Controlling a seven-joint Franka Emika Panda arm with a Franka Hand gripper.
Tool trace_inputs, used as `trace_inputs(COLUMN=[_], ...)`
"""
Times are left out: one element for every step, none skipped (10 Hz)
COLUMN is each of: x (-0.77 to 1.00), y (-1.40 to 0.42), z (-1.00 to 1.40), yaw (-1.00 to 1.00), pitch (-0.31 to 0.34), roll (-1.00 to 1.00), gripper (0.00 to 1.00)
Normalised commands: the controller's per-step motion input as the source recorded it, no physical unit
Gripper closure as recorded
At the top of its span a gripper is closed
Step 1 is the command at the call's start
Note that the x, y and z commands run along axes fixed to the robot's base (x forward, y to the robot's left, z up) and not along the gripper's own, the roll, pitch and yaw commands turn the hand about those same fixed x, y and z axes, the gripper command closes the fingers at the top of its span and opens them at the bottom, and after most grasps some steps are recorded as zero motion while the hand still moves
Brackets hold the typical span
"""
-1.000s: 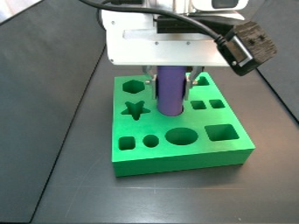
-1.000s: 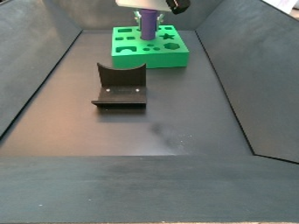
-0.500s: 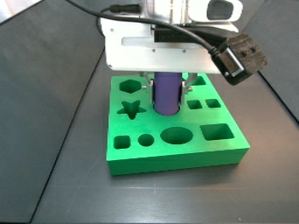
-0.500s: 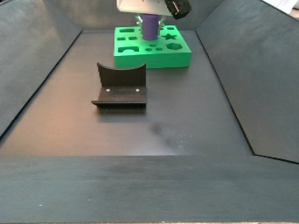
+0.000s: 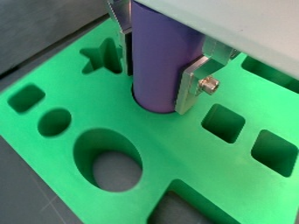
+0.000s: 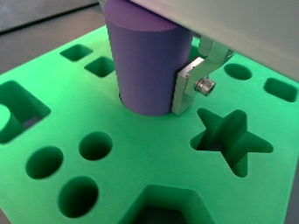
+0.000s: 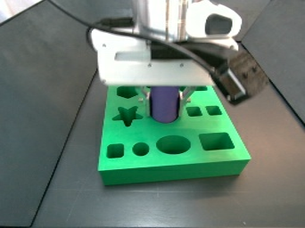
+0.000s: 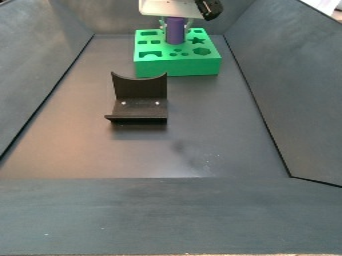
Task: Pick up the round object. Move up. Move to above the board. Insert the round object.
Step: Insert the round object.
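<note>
Dark matte tabletop (image 8: 201,150) with raised dark walls all round, nothing fancy. Right in the thick of it is the round object (image 7: 166,103) — a smooth purple cylinder, standing upright and pinched between the silver fingers (image 5: 197,80) of the hand (image 7: 166,96). So the hand is closed down to the peg's width, one plate pressed flat on each side. In both wrist views the peg's lower end sits right at the green surface of the board (image 7: 179,165), near its middle, with the star hole (image 6: 230,139) just beside it and a round hole (image 5: 107,160) close by; I honestly can't tell whether the tip is already down in a hole or only touching the top.

The board itself lies flat at the far end of the tabletop in a side view (image 8: 177,60), full of cut-outs — squares, circles, an oval (image 7: 176,142). Well apart from it, nearer the camera, stands the fixture (image 8: 136,98), a dark L-shaped bracket.
</note>
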Motion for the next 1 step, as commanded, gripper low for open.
trace_inputs(x=[0.00], y=[0.00], z=[0.00], yaw=[0.00], pitch=[0.000], roll=[0.00], gripper=[1.00])
